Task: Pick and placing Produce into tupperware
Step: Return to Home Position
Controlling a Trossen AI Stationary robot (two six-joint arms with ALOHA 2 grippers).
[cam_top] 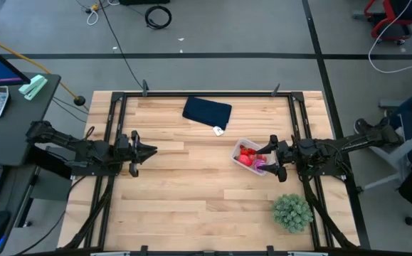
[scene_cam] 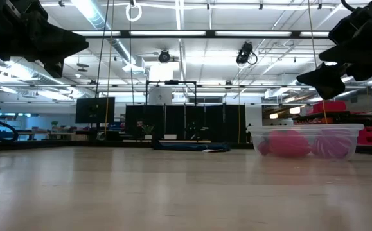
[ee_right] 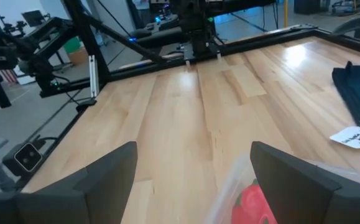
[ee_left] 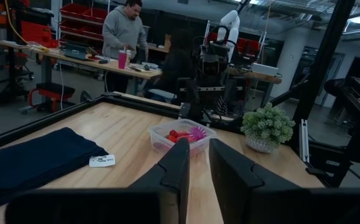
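The step in hand looks like the retreat to rest, and the tabletop (cam_top: 191,206) needs little more than clean exits. The left gripper (cam_top: 147,150) hangs over the middle of the left edge, its jaws pressed close on nothing, with only a thin slit showing between them; it is well apart from everything and probably only has to draw back. The right gripper (cam_top: 265,159) is the one to mind. Raised above the tupperware (cam_top: 235,151), with jaws spread wide and empty, it should rise straight up before swinging toward the right edge, so that neither finger clips the thin clear wall and drags the container. It should also keep off the plant (cam_top: 292,212) near the right front corner. The count runs: 2 arms; 1 dark folded cloth (cam_top: 207,111) by the middle of the far edge; 1 small white tag (cam_top: 218,130) just beside it; 1 tupperware right of centre; and the produce (cam_top: 246,155) inside it, at least 3 pieces in red and pink, overlapping too much for an exact number; then 1 plant.
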